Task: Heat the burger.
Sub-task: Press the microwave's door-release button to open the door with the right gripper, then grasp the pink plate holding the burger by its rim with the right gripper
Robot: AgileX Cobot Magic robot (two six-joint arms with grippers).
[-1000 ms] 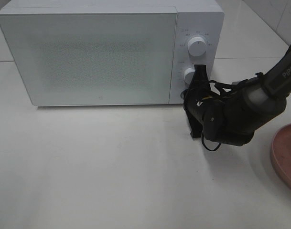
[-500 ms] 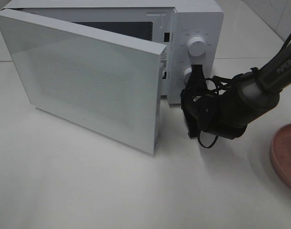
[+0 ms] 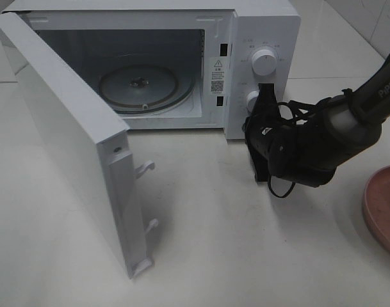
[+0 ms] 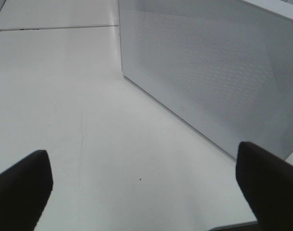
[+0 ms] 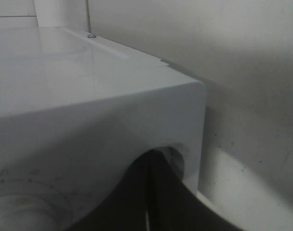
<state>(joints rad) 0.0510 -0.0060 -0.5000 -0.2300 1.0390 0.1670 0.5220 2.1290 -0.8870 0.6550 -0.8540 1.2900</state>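
White microwave oven (image 3: 262,29) stands on the bench (image 3: 246,256) with its door (image 3: 66,141) hinged at the left and wide open, two latch hooks (image 3: 145,167) showing on its edge. A round glass turntable (image 3: 138,86) lies flat inside. Two white dials (image 3: 264,62) sit on the right panel.

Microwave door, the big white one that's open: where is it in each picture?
Exterior high: the flat white microwave door stands open on the left, in front of the oven.
Left wrist: its dotted outer face fills the upper right.
Right wrist: not in it; only the microwave's white control-panel corner shows.
Shared landmark: the white tabletop, which is also beneath the door in the left wrist view.
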